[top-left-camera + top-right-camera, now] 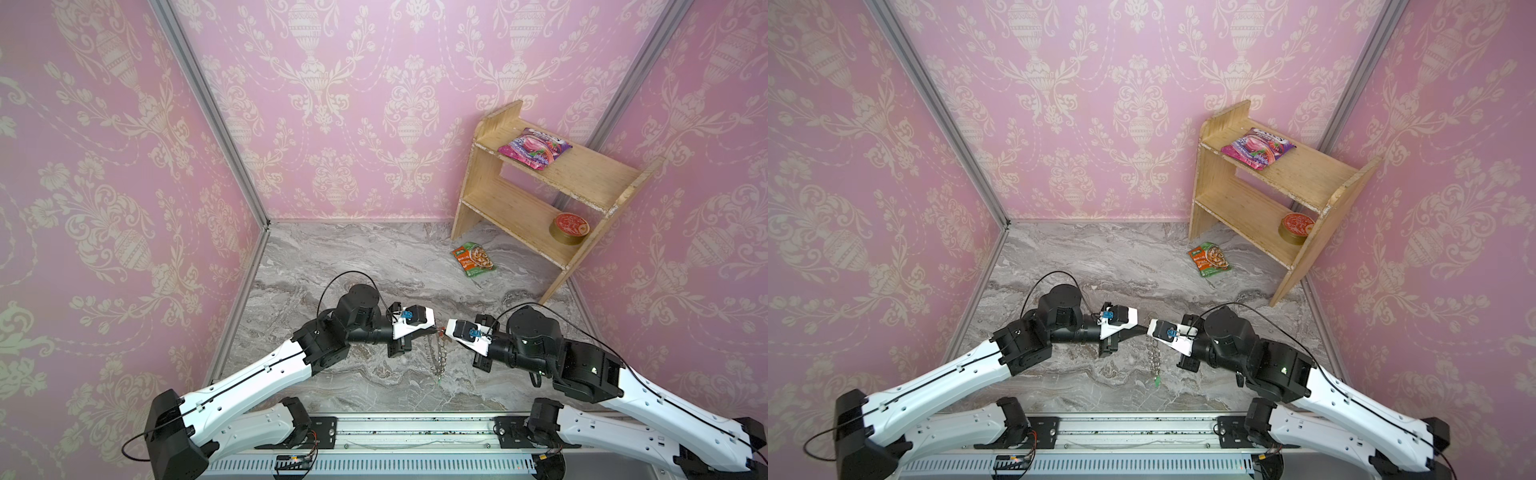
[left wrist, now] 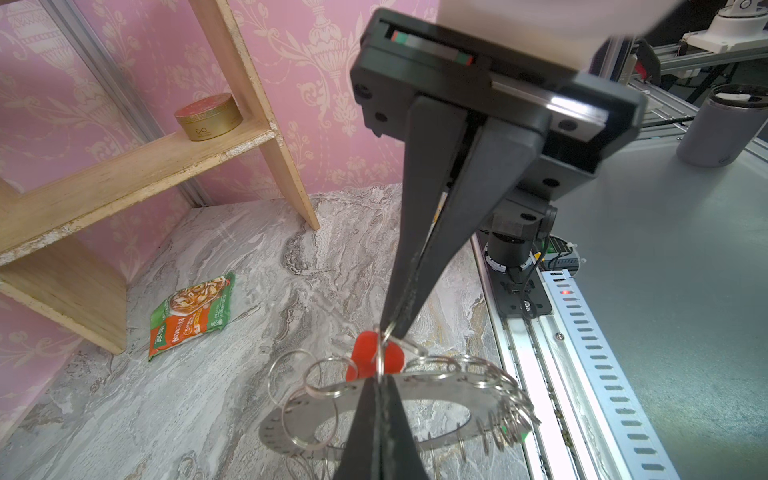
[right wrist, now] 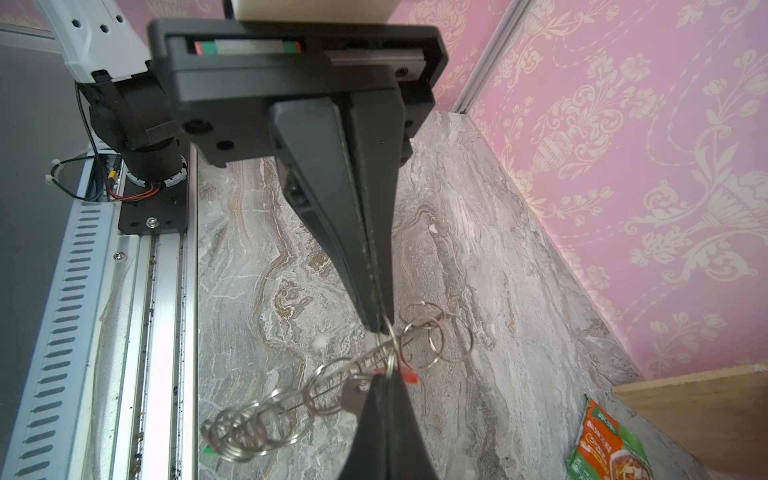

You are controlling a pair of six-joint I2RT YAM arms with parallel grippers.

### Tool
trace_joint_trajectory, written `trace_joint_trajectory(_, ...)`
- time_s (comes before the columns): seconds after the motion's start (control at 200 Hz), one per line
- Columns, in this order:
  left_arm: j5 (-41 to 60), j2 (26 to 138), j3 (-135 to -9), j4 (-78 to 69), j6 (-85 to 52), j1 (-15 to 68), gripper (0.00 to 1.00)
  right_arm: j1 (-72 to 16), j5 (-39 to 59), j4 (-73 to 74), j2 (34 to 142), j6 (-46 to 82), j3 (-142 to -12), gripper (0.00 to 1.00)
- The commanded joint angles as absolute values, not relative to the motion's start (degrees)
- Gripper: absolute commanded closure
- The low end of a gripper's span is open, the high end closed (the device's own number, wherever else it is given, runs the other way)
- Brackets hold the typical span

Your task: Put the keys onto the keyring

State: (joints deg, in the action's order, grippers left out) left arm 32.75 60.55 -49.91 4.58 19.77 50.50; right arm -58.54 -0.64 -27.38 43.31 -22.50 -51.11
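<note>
Both shut, tips nearly meeting: my L gripper (image 2: 379, 378) pinches the keyring (image 2: 449, 399) by its rim, it hangs just below, prob. so my R gripper (image 3: 386, 376) can thread the red-tag key (image 3: 410, 377).

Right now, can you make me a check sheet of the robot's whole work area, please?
Surface: grey marble top, nothing spilled.
Job's things: keyring hangs from the left gripper; red-tagged key at its top; green-tagged key at its low end.
Clutter: orange-green packet on the marble top; wooden shelf with a pink packet above, a round tin below.
Grippers: left gripper shut on a keyring wire loop; right gripper shut on a thin wire ring.
Cables: black cables arch over both wrists, clear of the keyring.
Surroundings: pink patterned walls on three sides; metal rail in front.
</note>
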Motion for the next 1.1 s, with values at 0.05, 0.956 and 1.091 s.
trace_joint_trajectory(0.05, 35.7, 61.5, -52.4, 3.4, 17.8, 50.1, 1.0, -59.8, 2.9, -25.0, 44.1, -23.4, -53.3, 1.0)
trace_joint_trajectory(0.956, 39.1, 64.2, -55.0, 6.0, 15.5, 48.6, 1.0, -61.0, 2.9, -26.6, 44.0, -24.8, -53.6, 1.0)
trace_joint_trajectory(1.091, 40.7, 64.3, -54.8, 4.3, 13.4, 47.3, 1.0, -61.3, 2.6, -26.4, 43.6, -25.0, -53.3, 1.0)
